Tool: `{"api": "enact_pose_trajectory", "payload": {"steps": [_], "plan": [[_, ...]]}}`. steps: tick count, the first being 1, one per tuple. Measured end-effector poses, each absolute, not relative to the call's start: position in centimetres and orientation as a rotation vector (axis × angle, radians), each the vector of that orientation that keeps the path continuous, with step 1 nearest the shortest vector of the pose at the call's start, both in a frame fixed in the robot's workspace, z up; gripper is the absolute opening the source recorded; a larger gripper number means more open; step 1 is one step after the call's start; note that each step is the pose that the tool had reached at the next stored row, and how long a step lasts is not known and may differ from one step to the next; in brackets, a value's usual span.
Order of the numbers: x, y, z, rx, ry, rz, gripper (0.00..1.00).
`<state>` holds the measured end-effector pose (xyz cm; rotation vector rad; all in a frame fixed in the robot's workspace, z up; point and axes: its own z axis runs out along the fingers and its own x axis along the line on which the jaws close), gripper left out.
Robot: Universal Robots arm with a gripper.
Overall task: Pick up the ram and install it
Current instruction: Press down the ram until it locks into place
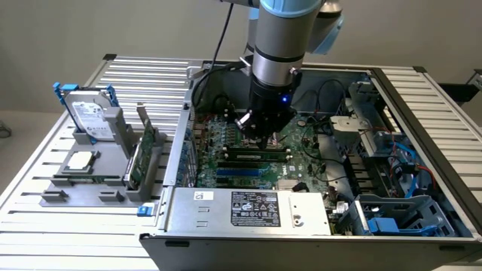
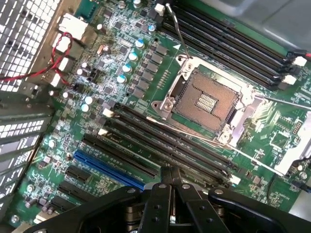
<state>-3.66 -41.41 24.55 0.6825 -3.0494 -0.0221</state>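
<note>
**Gripper down over the RAM slots, jaws shut**

I have the gripper (image 1: pixel 263 141) low inside the open PC case (image 1: pixel 249 212), right over the motherboard (image 1: pixel 309 161). In the wrist view the fingers (image 2: pixel 171 187) are pressed together, nothing visible between them. So closed, and as far as I can see not gripping anything.

The ram (image 1: pixel 260 152) appears to be the dark stick lying along the slots directly under the fingertips in the exterior view. It looks like it's already in a slot, but I can't tell if it's fully seated or latched. The fingertips look to be on or just above it.

On the exterior view's left, the holder tray (image 1: pixel 83 189) outside the case carries a hard drive (image 1: pixel 89 116), a CPU (image 1: pixel 81 162) and a taller green expansion card (image 1: pixel 139 161).

Risks as I see them:
- Stick tilted in the slot: pushing on it could bend it or damage slot contacts.
- Off-centre push seats one end only.
- Open CPU socket (image 2: pixel 209 99) sits just beside the slots; any sideways slip hits exposed pins.
- Loose cables (image 1: pixel 331 93) on the far side near the arm could snag.
</note>
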Motion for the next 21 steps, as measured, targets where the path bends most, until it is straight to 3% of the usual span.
{"api": "enact_pose_trajectory", "payload": {"steps": [21], "plan": [[-3.65, -41.41, 24.55, 0.148, -3.124, -0.026, 0.11]]}}
